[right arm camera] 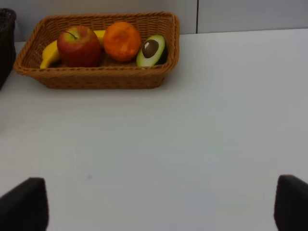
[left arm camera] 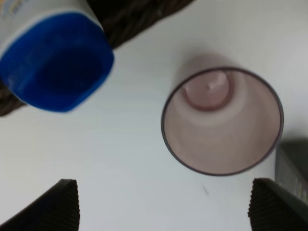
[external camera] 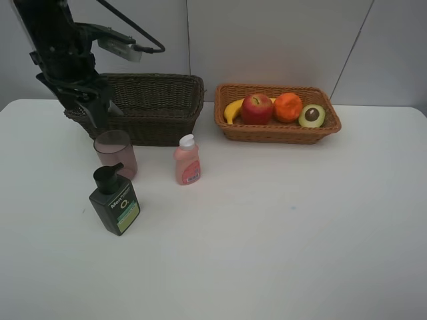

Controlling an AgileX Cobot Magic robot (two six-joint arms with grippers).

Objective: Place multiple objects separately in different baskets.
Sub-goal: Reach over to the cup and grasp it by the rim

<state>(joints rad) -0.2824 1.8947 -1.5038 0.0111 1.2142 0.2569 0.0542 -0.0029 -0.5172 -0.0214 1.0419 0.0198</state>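
The light orange-tan basket (external camera: 277,130) (right arm camera: 96,79) holds the banana (external camera: 233,110) (right arm camera: 48,54), apple (external camera: 256,109) (right arm camera: 79,46), orange (external camera: 287,107) (right arm camera: 121,41) and avocado half (external camera: 311,116) (right arm camera: 151,50). My left gripper (external camera: 92,110) (left arm camera: 163,207) hangs open at the dark brown basket's (external camera: 157,107) (left arm camera: 139,19) front left corner, just above the pink cup (external camera: 115,152) (left arm camera: 221,120), holding nothing. In the left wrist view, the shampoo bottle's blue cap (left arm camera: 55,60) pokes out by the dark basket's rim. The dark pump bottle (external camera: 115,200) and the small pink bottle (external camera: 187,160) stand on the table. My right gripper (right arm camera: 156,207) is open over bare table.
The white table (external camera: 280,227) stretches wide in front of the baskets. A grey wall stands right behind both baskets. The pump bottle's edge (left arm camera: 292,168) shows close beside the cup in the left wrist view. The right arm is out of the high view.
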